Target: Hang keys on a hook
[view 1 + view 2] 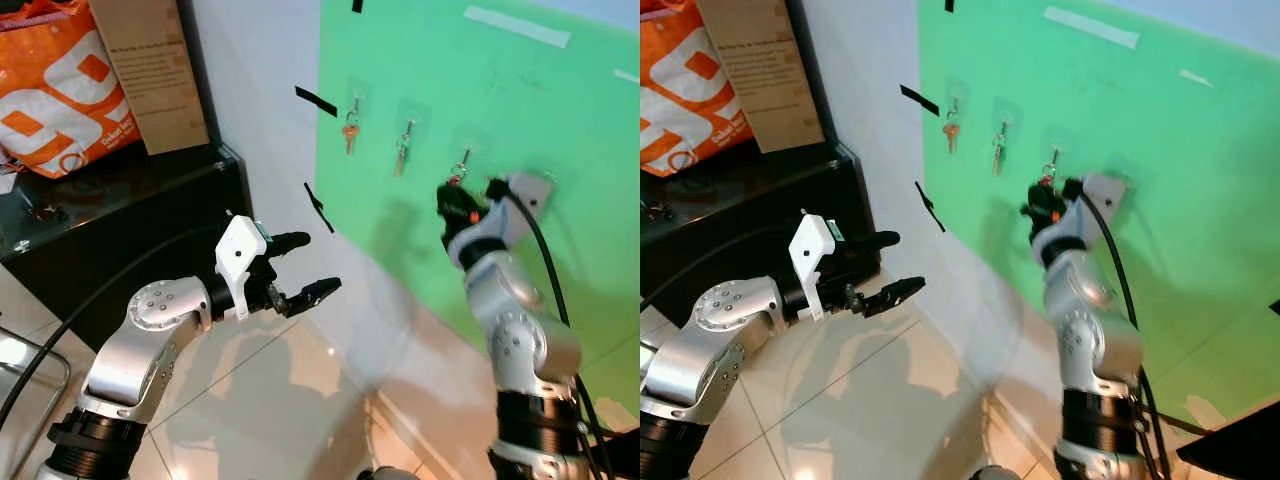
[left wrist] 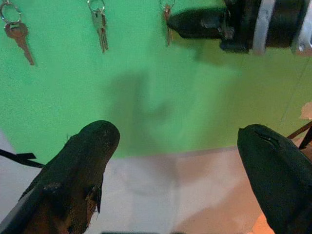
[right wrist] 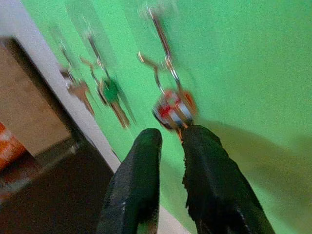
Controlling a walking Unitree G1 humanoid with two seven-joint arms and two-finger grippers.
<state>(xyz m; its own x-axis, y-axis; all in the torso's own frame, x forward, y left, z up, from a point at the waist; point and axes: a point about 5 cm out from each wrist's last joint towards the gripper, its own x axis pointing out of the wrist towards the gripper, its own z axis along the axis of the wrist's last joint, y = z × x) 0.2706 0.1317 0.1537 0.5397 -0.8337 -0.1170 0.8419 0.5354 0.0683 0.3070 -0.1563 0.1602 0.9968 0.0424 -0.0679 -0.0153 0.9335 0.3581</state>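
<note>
Green paper sheet [image 1: 480, 130] covers the white wall ahead of us, with a glossy tiled floor [image 1: 270, 390] below and a black cabinet [image 1: 120, 220] off to our left carrying an orange bag [image 1: 60, 90] and a brown cardboard box [image 1: 150, 70].

Three clear adhesive hooks sit in a row on the sheet. A copper-coloured key [image 1: 349, 133] hangs from the leftmost, a silver key [image 1: 402, 152] from the middle one. At the rightmost hook [image 1: 466, 155] we hold our right claw [image 3: 170, 141] against the wall, its fingers nearly closed on the red-tagged key set [image 3: 173, 108]. The silver ring of that set rises straight above the fingertips toward the hook, so the set's long axis runs up the wall, across the line of the claw. Whether the ring already sits over the hook we cannot tell, as the wrist view is blurred.

Our left claw [image 1: 300, 270] hangs open and empty near the cabinet corner, well apart from the hooks. We judge that the right arm alone finishes this. Bare green surface lies to the right and below; the silver key is the nearest neighbour on the left.
</note>
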